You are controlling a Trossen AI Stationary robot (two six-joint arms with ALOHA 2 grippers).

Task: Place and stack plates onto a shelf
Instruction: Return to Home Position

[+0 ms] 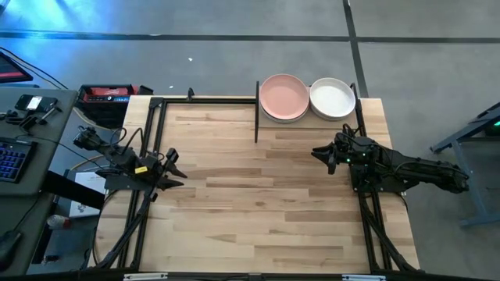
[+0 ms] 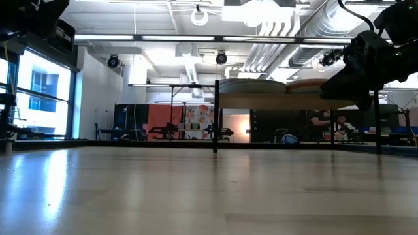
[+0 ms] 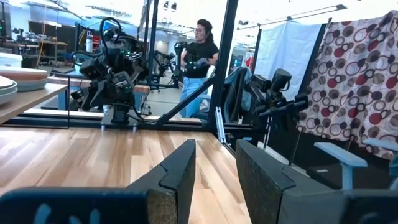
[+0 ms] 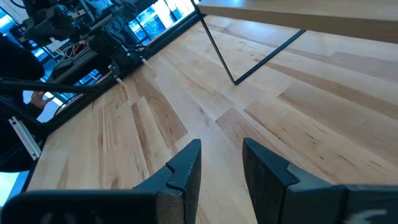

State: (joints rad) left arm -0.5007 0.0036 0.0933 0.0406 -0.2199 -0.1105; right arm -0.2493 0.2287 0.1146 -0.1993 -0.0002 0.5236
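Two stacks of plates stand on the shelf (image 1: 308, 119) at the table's far edge. One is topped by a salmon pink plate (image 1: 283, 96), the other by a white plate (image 1: 333, 98). In the low view both stacks (image 2: 252, 85) rest on the raised pale board (image 2: 281, 101). My right gripper (image 1: 316, 154) (image 4: 222, 144) is open and empty. It hovers above the table just near of the shelf, below the white stack. My left gripper (image 1: 181, 169) (image 3: 214, 146) is also open and empty, high over the table's left side.
The shelf's thin black posts (image 1: 257, 117) (image 4: 249, 59) stand on the tabletop near my right gripper. Black frame rails (image 1: 148, 140) run along the table's left and right edges. A person (image 3: 198, 56) stands in the room beyond the table.
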